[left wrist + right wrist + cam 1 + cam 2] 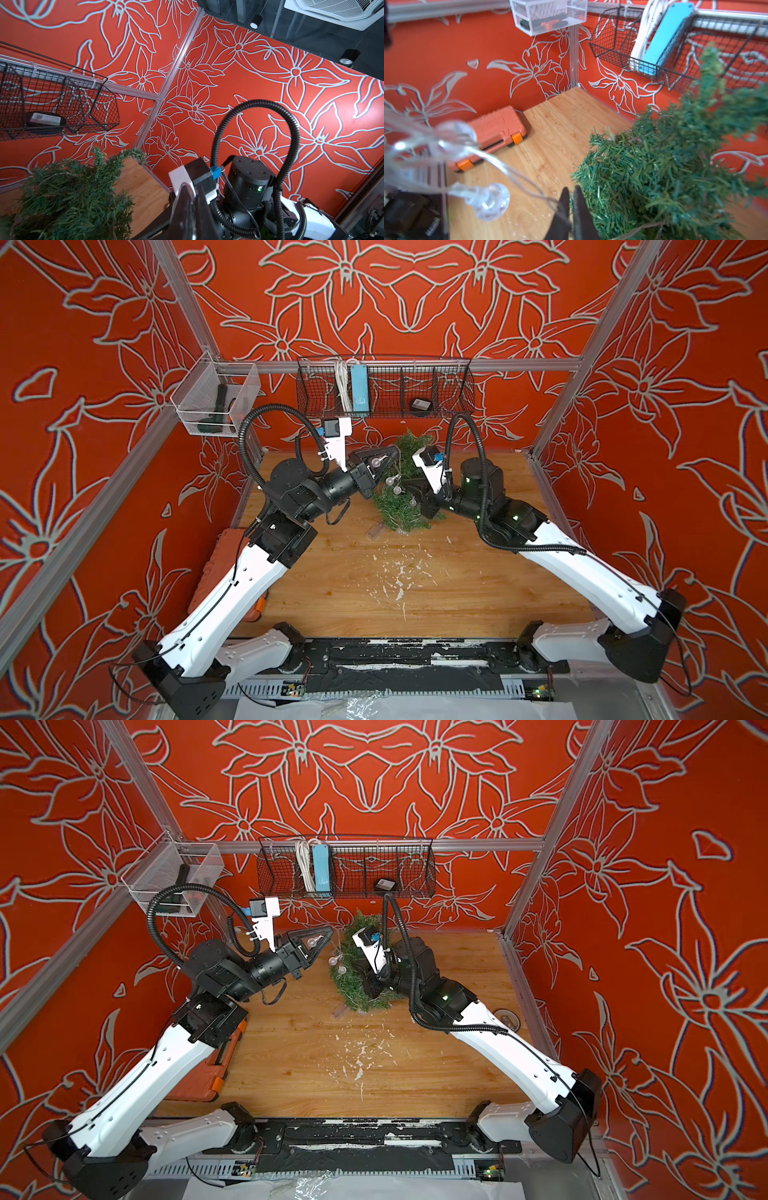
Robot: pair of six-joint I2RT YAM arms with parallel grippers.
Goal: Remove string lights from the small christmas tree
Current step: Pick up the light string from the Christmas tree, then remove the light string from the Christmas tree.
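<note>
Paint-flecked wooden table point(353, 605), red floral walls point(415, 302)

green tree point(392, 512), clear string lights point(490, 201), red floral walls point(415, 302), orange case point(496, 126)

small christmas tree point(397, 506): bristly green fir tucked right against the right gripper point(572, 199), wide end nearest it and thin top bent over beyond it; flat or propped, can't tell. string lights point(390, 480): thin silvery wire with clear round bulbs, one bulb up at the left gripper point(394, 450), strand hanging slack from there to the tree, and wire running into the right gripper's closed jaws. Clear battery box point(376, 529) lies on the wood below the left gripper, just beside the tree's wide end.
</note>
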